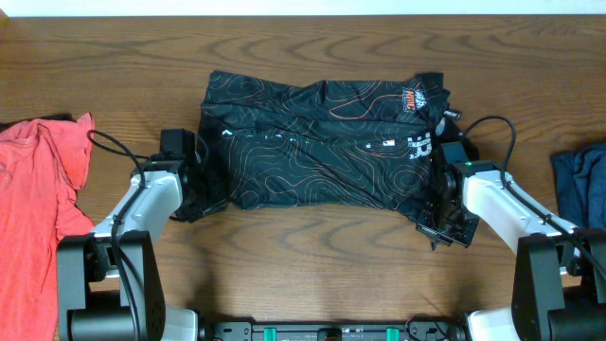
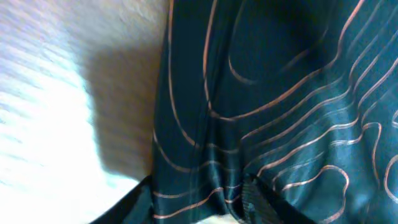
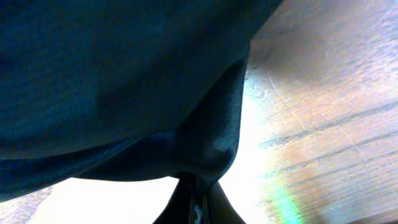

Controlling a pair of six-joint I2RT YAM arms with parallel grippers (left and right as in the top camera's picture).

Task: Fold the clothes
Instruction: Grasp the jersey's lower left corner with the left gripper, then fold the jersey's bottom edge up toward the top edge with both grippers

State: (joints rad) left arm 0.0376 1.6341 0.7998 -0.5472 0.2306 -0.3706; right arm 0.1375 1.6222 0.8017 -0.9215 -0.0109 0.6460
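Note:
The clothes, a black jersey with thin orange contour lines, lie crumpled across the middle of the table. My left gripper is at the jersey's left edge. In the left wrist view its fingers stand apart with a puckered fold of the patterned cloth between them, so the left gripper is open around the fabric. My right gripper is at the jersey's lower right corner. In the right wrist view the right gripper is shut on a pinch of dark cloth, which hangs above the wood.
A red garment lies at the table's left edge and a blue garment at the right edge. Bare wooden table runs along the front between the two arm bases.

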